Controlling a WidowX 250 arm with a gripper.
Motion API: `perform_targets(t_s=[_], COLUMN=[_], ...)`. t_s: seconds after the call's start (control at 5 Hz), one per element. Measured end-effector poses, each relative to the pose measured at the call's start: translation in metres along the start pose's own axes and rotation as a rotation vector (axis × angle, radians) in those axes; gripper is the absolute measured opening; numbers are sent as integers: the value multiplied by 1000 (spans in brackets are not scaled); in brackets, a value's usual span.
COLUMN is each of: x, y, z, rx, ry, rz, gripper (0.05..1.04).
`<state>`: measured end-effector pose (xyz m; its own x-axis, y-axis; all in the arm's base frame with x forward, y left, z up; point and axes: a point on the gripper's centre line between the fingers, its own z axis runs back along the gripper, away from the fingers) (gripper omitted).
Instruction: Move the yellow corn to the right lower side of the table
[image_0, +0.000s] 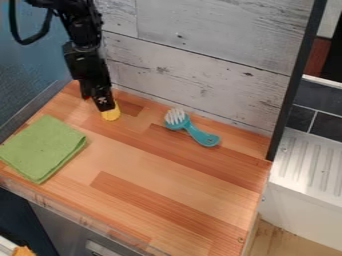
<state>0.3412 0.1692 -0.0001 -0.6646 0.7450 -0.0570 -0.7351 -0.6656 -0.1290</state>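
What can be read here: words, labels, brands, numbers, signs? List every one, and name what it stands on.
Readable text: none.
Small white marks on the black gripper: too small to read, and I cannot tell whether they are lettering.
Yellow corn: no lettering that I can make out.
Teal brush: no lettering that I can make out.
Green cloth: no lettering that I can make out.

On the counter I count: 1 yellow corn, 1 green cloth, 1 teal brush.
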Motion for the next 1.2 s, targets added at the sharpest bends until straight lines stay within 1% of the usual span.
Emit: perform_targets(t_s=[0.2, 0.4, 0.6, 0.8, 1.0, 1.2], x=[-3, -1, -1, 0, -2, -6], y=[-1, 6, 9, 8, 8, 9], z=[0, -12, -19, -22, -22, -22], rx=[5, 45, 65, 61, 49, 40], ry=[-7, -24, -20, -35, -52, -50], rz=[-8, -12, -6, -7, -14, -22], gripper=[999, 999, 999, 964, 681, 557])
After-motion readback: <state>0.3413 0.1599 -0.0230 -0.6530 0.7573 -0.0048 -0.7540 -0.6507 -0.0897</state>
